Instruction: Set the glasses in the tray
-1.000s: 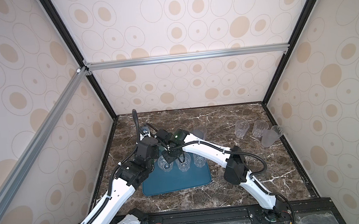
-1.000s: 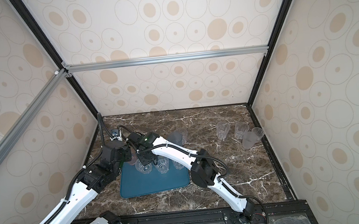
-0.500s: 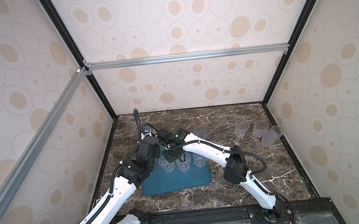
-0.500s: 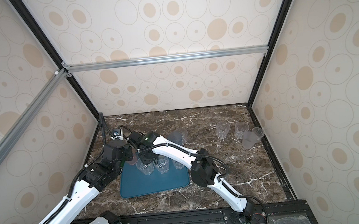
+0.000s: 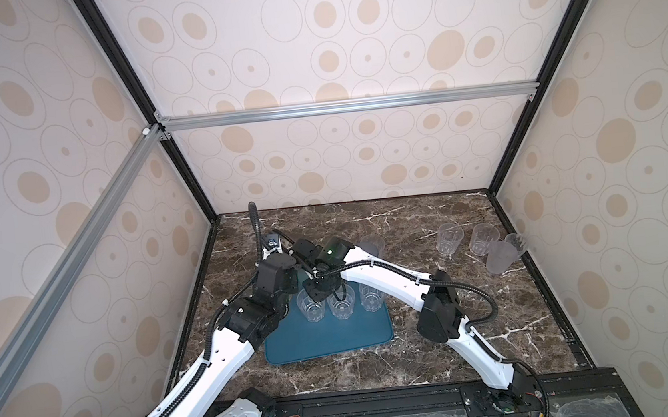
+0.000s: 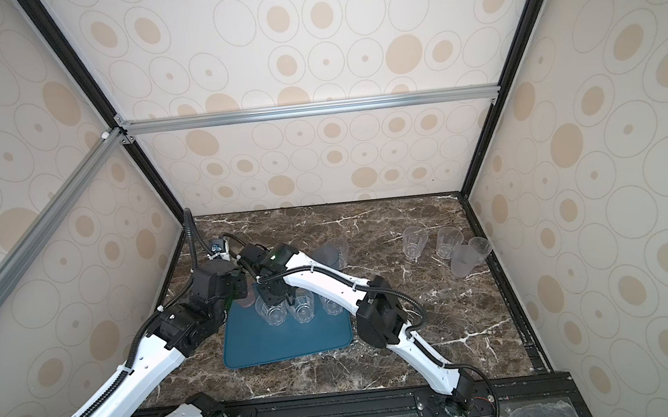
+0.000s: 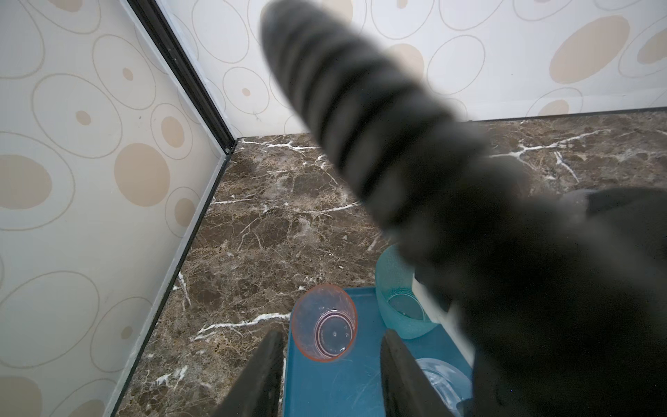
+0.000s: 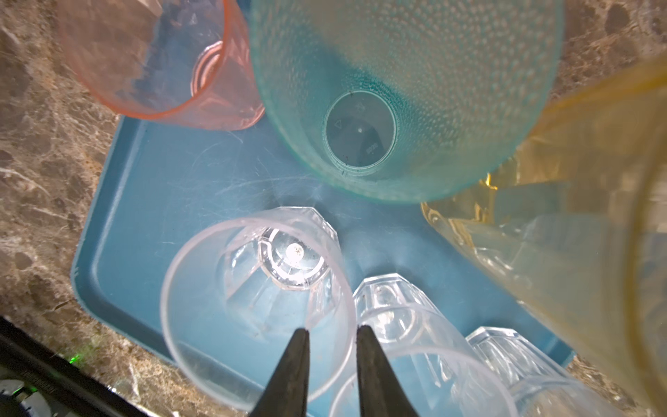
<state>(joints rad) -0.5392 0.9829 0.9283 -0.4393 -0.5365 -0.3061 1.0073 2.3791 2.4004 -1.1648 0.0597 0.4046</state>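
The left gripper (image 7: 330, 335) hangs over the far left corner of the tray (image 7: 325, 390), its jaws spread wide and holding nothing. Just ahead of its fingertips the pink glass (image 7: 325, 323) stands upright in that corner. It is see-through and smooth-walled, salmon at the rim, and wider at the mouth than at the foot. Beside it to the right stands the teal glass (image 8: 415, 90), its wall covered in tiny raised dots, with a flat round bottom.

The tray is flat and teal-blue, with rounded corners and a low rim. It lies on the dark marble table (image 5: 408, 219), left of the middle. Nearer the robot, three short clear glasses (image 5: 341, 305) with faceted sides stand upright in a close row across the tray.

The right gripper (image 8: 332, 330) reaches across to the leftmost clear glass (image 8: 252, 289). Its jaws are slightly parted astride the glass's wall, one finger inside the mouth and one outside. A gap shows at the inner finger, so nothing is pinched.

Right of the teal one is the yellow glass (image 8: 541, 216), amber-tinted and see-through; its foot is hidden. Well to the right, off the tray, four more glasses (image 5: 483, 239), clear or frosted, stand on the table near the side wall. A further glass (image 5: 371, 243) shows behind the right arm.
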